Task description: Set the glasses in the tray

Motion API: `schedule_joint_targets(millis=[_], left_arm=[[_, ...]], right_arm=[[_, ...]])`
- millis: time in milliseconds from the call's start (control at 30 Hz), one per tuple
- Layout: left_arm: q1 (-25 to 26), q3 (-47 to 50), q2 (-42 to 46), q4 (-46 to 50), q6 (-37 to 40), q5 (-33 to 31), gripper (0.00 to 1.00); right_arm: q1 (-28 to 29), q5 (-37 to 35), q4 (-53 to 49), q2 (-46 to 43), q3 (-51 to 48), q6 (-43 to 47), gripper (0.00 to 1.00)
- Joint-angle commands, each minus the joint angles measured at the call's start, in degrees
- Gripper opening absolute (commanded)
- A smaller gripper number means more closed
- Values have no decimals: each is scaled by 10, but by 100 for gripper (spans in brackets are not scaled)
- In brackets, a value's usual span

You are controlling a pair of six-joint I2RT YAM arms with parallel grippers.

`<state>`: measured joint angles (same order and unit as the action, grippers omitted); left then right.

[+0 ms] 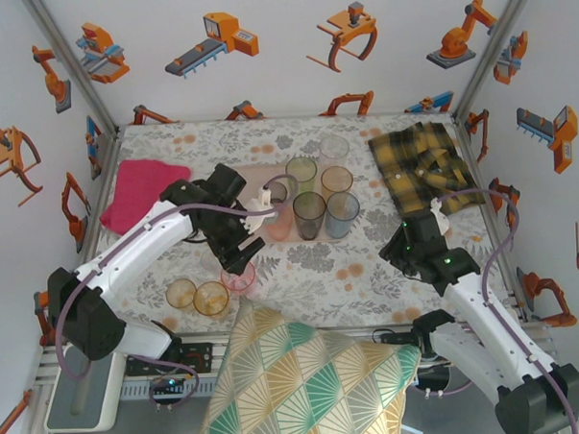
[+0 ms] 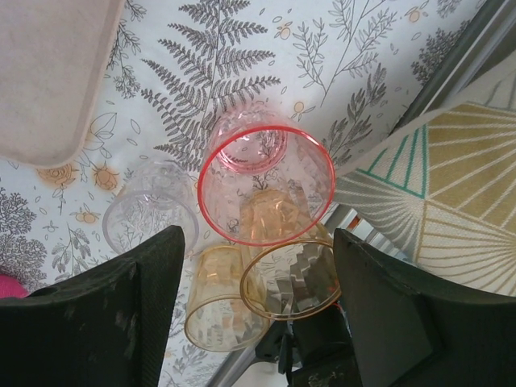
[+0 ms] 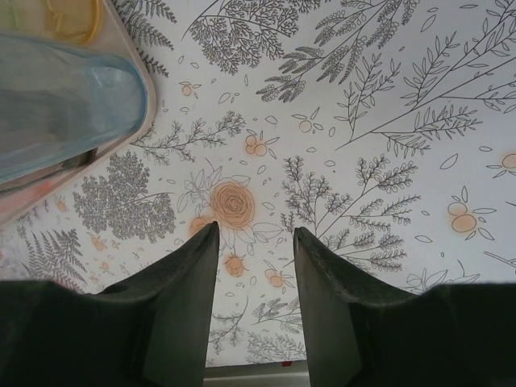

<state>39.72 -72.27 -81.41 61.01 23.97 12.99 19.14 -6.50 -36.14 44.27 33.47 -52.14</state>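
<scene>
Here, the left gripper hangs open over a pink glass, on the near side of the tray.
From above: the right gripper waits near the plaid cloth. Left wrist: lower straight around the pink rim, close gently, keep off the amber glasses. Right wrist: jaws apart, holding nothing.

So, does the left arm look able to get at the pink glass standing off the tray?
Probably yes: the left gripper hangs open right above the pink glass, straddling its rim. Two amber glasses crowd close beside it and might get nudged.
</scene>
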Motion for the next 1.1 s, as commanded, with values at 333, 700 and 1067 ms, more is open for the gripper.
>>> schedule_joint_targets(millis=[333, 700, 1067], left_arm=[[3, 31, 19, -29, 43, -8, 64], [3, 61, 21, -61, 51, -20, 60], [3, 88, 13, -106, 40, -31, 54]], right_arm=[[-6, -8, 16, 17, -4, -9, 42], [-8, -8, 17, 20, -5, -8, 42], [-9, -2, 31, 24, -17, -16, 41]])
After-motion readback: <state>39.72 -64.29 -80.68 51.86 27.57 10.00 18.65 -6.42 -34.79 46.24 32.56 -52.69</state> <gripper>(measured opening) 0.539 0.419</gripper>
